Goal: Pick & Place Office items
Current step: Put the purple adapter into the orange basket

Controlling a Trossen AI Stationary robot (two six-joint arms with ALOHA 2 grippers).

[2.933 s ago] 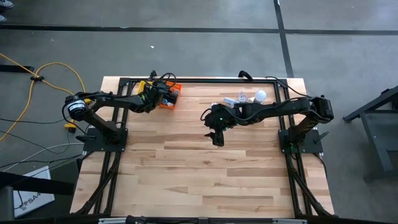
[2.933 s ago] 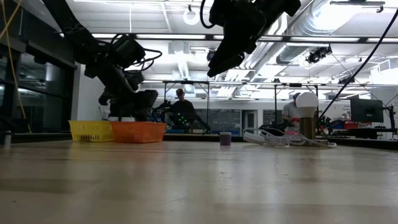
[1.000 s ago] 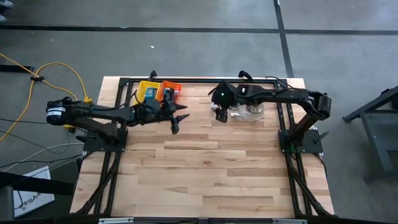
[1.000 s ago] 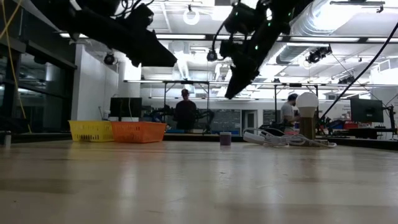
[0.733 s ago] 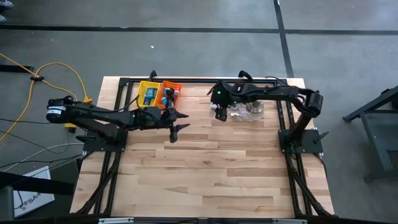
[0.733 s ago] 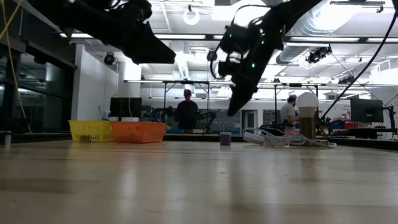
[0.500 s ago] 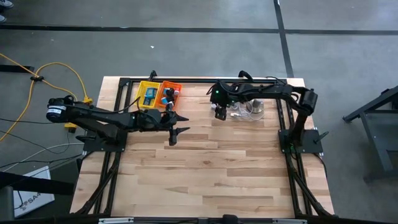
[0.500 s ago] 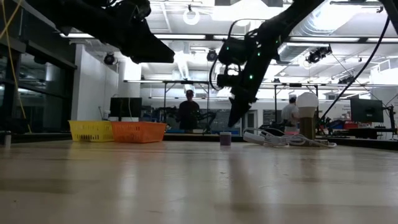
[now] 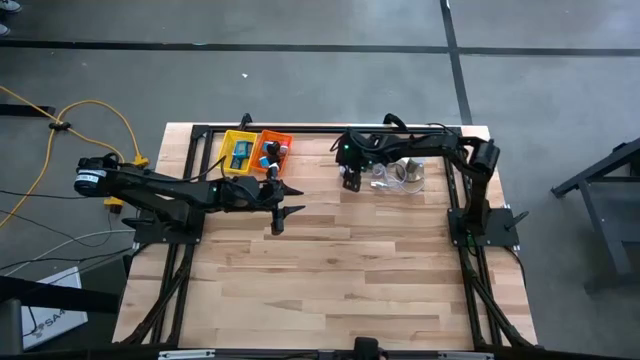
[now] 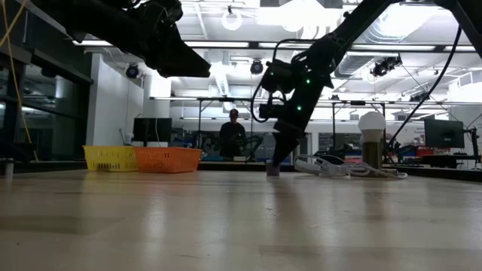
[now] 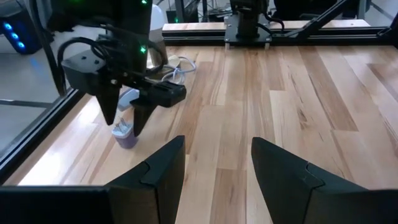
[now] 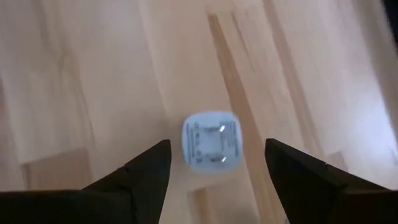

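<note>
1. While its fingers stand wide apart, the right gripper [image 12: 214,168] points down over a small light-blue plug-like piece [image 12: 211,140] standing on the wooden table [image 9: 340,270], one finger on either side, not touching it
2. Just beside that piece lie the white cable [image 9: 385,180] and light bulb [image 10: 371,123]
3. Above mid-table hangs the left gripper [image 9: 281,205], fingers apart, holding nothing
4. At the far edge sit a yellow basket [image 9: 226,138] and an orange basket [image 9: 277,137], small items inside
</note>
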